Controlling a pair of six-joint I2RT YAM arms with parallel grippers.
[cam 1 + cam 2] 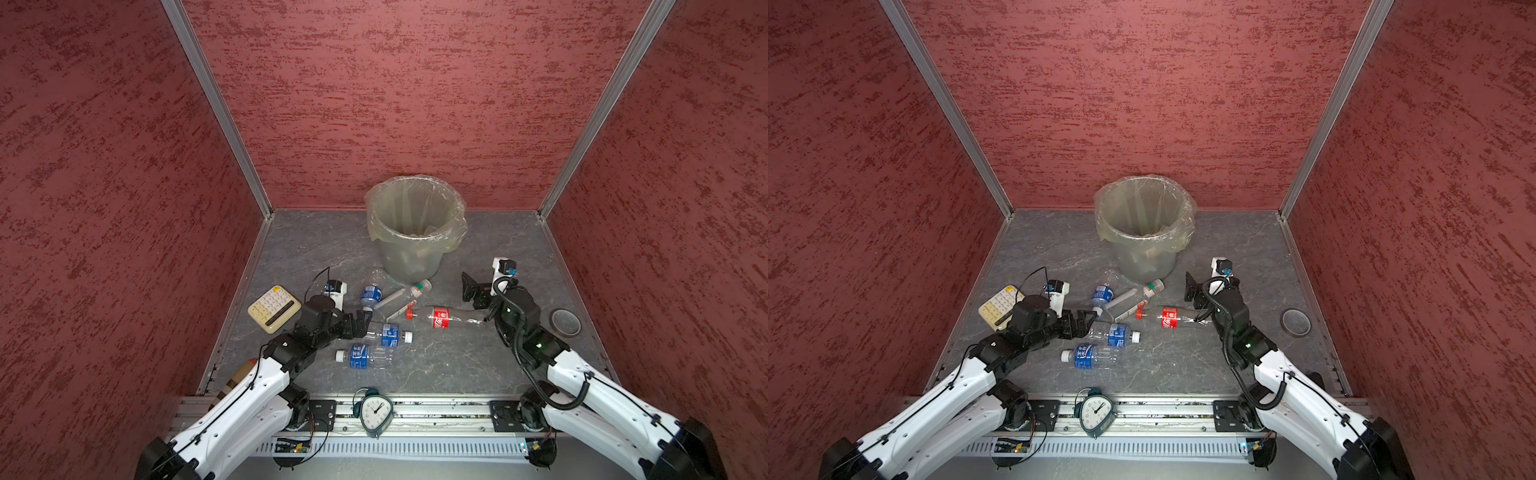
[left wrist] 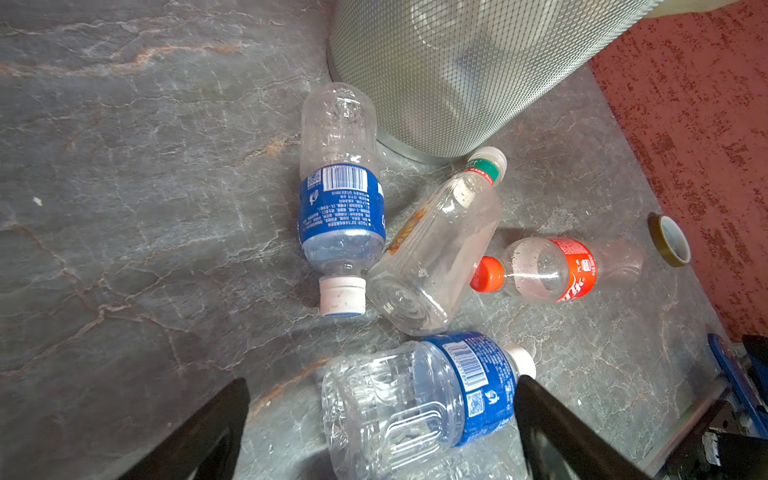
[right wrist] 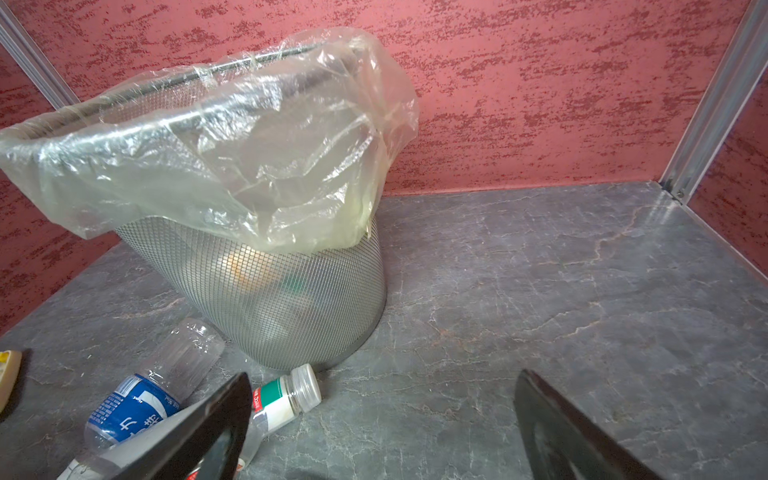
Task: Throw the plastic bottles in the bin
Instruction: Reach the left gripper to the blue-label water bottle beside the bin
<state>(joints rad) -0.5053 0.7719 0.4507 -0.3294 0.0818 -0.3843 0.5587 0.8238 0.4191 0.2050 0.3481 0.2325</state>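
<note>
five clear, cylindrical plastic bottles (image 1: 390, 335) are laid on the veined grey table (image 1: 457, 365), close before the round, tapered mesh bin (image 1: 411, 266), lined with a crinkled bag (image 3: 249, 145). the left gripper (image 2: 380, 390) and right gripper (image 3: 384, 386) are spread wide, nothing gripped.

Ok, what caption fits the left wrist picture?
Open left gripper fingers frame a blue-label bottle; three more bottles lie near the bin.
</note>
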